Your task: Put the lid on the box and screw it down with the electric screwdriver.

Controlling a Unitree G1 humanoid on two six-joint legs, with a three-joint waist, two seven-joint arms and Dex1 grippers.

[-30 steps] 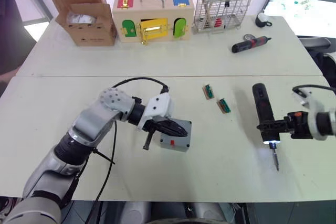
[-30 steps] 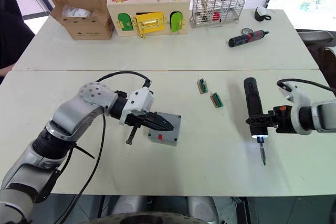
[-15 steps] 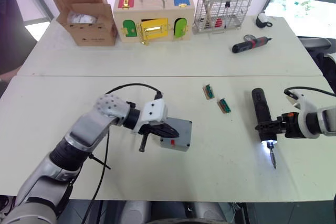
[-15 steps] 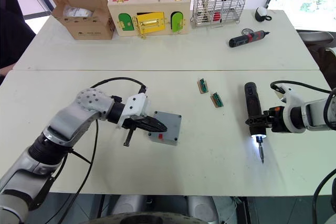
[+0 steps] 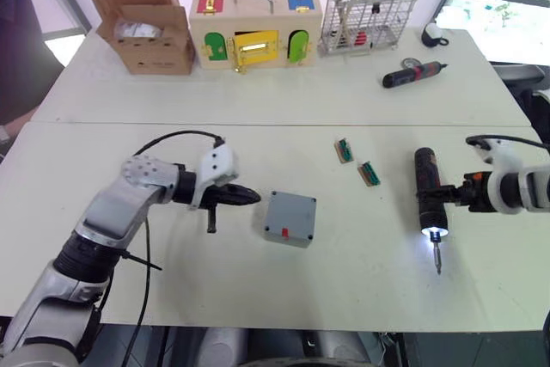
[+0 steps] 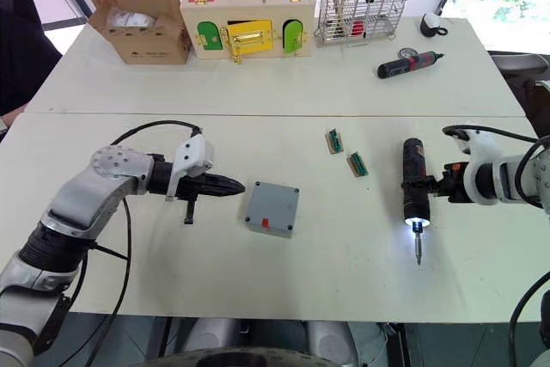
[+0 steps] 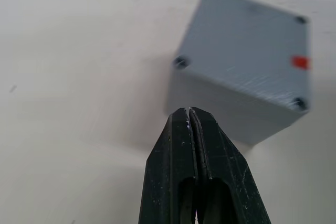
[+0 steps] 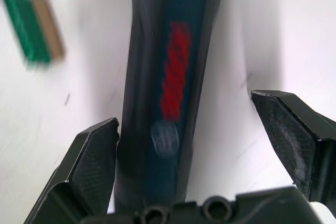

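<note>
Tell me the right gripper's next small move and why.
Probably move the right gripper off the electric screwdriver. Its fingers are open on either side of the tool, which lies on the table with its light on. The lid already sits on the box, and the left gripper is shut beside it.

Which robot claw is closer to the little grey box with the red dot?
The left claw. It sits shut just beside the grey box, not touching. The right claw is far across the table, open around the electric screwdriver.
</note>
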